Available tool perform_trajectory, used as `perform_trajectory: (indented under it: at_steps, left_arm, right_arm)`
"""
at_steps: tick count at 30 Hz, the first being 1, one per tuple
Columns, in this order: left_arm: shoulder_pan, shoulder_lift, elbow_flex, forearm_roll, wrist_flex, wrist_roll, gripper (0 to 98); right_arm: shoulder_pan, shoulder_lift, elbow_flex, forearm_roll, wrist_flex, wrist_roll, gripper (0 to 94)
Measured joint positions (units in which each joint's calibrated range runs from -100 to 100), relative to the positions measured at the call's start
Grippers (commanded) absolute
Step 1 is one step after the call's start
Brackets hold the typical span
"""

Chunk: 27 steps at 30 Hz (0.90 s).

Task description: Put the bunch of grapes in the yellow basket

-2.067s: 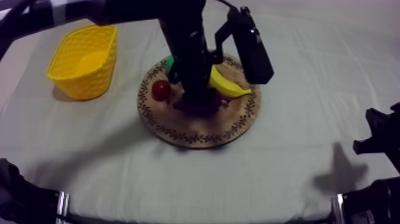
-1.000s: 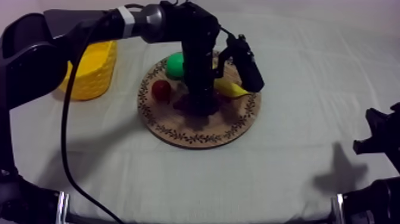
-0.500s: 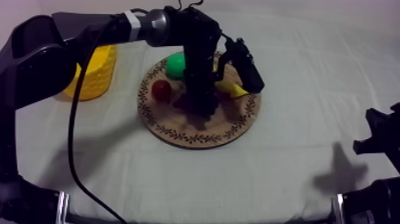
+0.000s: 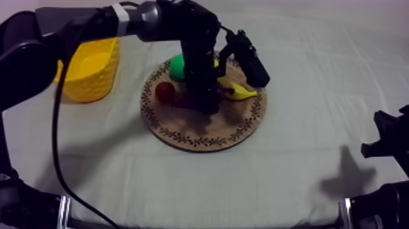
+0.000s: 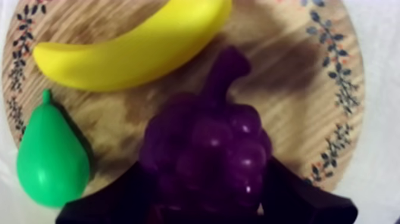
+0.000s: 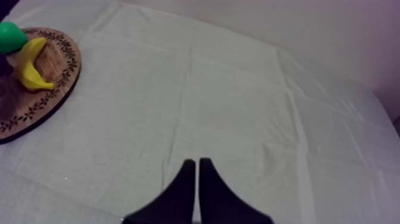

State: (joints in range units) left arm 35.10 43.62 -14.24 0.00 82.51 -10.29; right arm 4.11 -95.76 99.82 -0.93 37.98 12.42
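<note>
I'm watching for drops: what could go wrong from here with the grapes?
The left gripper holds the grapes by their rounded sides; they might slip on lifting. The banana and pear lie close and could get nudged. The basket stands off the board, so a slip lands on cloth.

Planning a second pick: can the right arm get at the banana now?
Probably not cleanly. The right hand sits shut, well off the wooden board, and the left arm stands over it, left hand round the bunch of grapes beside the banana.
</note>
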Motion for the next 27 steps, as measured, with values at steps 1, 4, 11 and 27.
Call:
perform_trajectory:
  at_steps: [1,4,11,27]
  left_arm:
    - [0.1,-1.0,0.6,0.00,0.1,0.1,51.9]
    - [0.5,-4.2,2.3,0.00,0.5,0.4,52.0]
    - [1.7,-15.3,4.0,-0.47,3.3,1.4,52.5]
    - [-0.5,-28.8,7.5,-0.80,8.2,2.2,55.0]
  right_arm:
    - [0.0,0.0,0.0,0.0,0.0,0.0,0.3]
    - [0.0,0.0,0.0,0.0,0.0,0.0,0.3]
    - [0.0,0.0,0.0,0.0,0.0,0.0,0.3]
    - [0.0,0.0,0.0,0.0,0.0,0.0,0.3]
